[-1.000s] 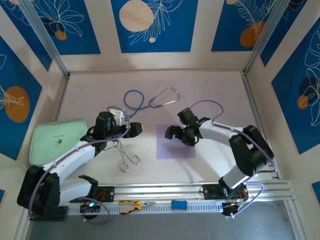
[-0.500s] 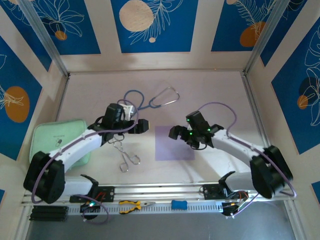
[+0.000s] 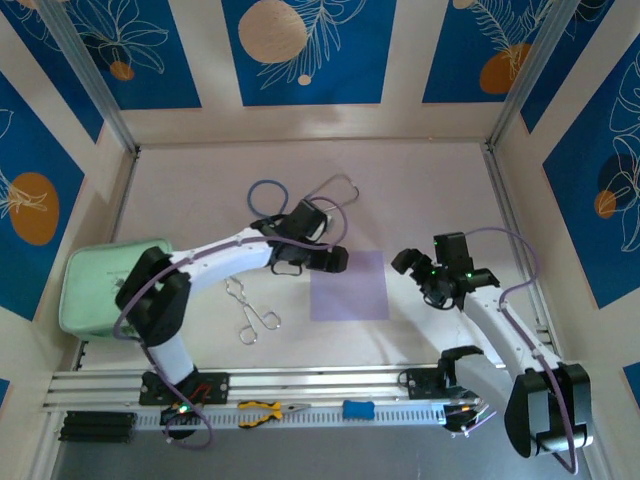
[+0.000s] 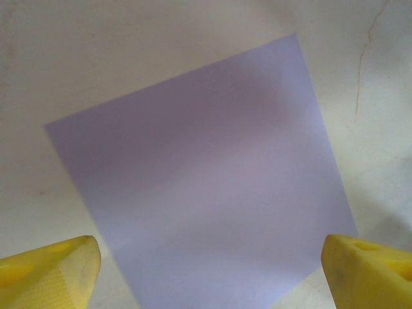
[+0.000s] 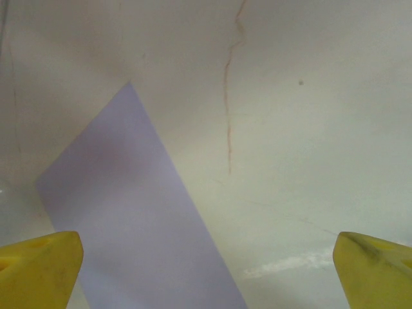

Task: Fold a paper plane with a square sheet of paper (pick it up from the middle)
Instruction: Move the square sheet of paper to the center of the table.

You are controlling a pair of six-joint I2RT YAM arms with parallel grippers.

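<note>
You are only starting: the square sheet of paper is lying flat, unfolded. Your left gripper and right gripper are hanging wide open, holding nothing.

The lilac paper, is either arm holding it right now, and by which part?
Nothing is held. The square sheet of paper lies flat on the table; the left gripper and right gripper are open.

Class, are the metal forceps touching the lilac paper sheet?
Apart. The top view shows bare table between the forceps and the square sheet of paper.
</note>
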